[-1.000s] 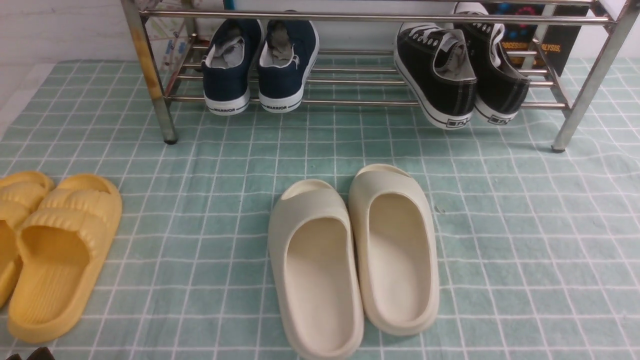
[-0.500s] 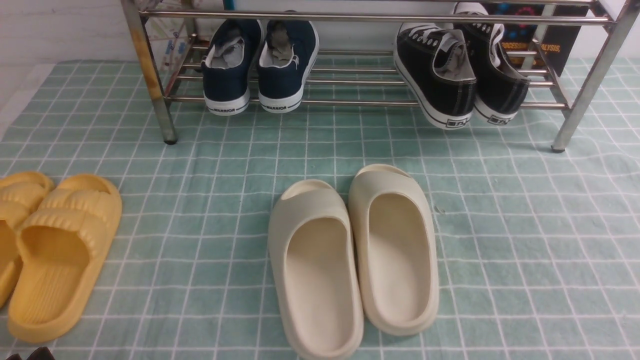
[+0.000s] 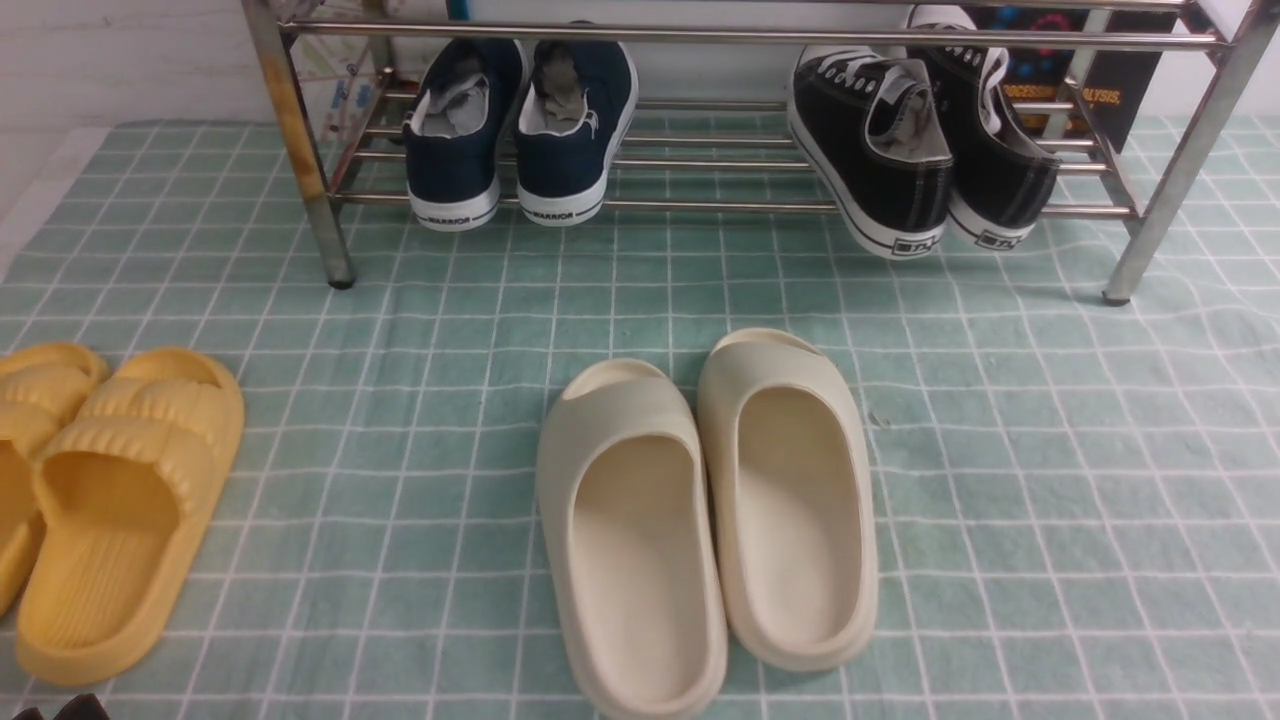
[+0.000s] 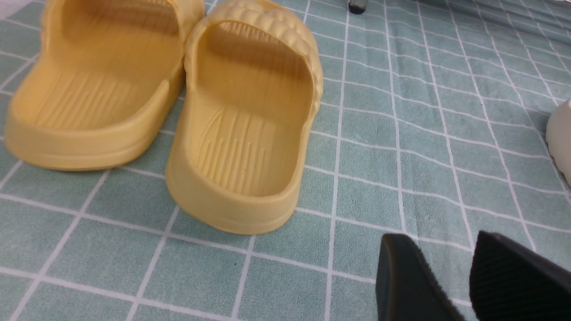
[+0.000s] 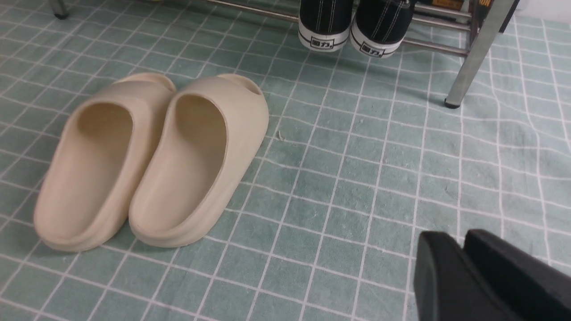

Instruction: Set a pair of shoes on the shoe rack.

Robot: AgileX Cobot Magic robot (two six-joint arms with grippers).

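Two black canvas sneakers [image 3: 915, 150] sit on the lower tier of the shoe rack [image 3: 720, 38], toward its right end, toes pointing in and heels hanging out over the front rod. The left one of the pair tips with its heel sagging below the rod; the two lean against each other. So the task looks done, or nearly.

They should handle easily: light, soft canvas uppers that give under a pinch, with a stiffer rubber sole and heel band. I'd take hold at the heel collar or across the sole edge, where the rubber won't slip or crumple. The smooth rods offer little friction, so a nudge could slide one off.

Each heel carries a small black-and-white label; in the right wrist view it looks like Chinese characters, too small to read surely. The navy slip-ons [image 3: 520, 125] further left on the same tier say WARRIOR on their heels. A dark box [image 3: 1080, 85] behind the rack shows partial orange lettering, ending in "ALYSIS".

The left gripper [image 4: 464, 276] hovers low over the checked cloth [image 3: 1050, 480] on the desk near the yellow slippers [image 4: 178, 102], jaws slightly parted, holding nothing. The right gripper [image 5: 464, 267] hangs beside the cream slides [image 5: 151, 156], jaws nearly together and empty.
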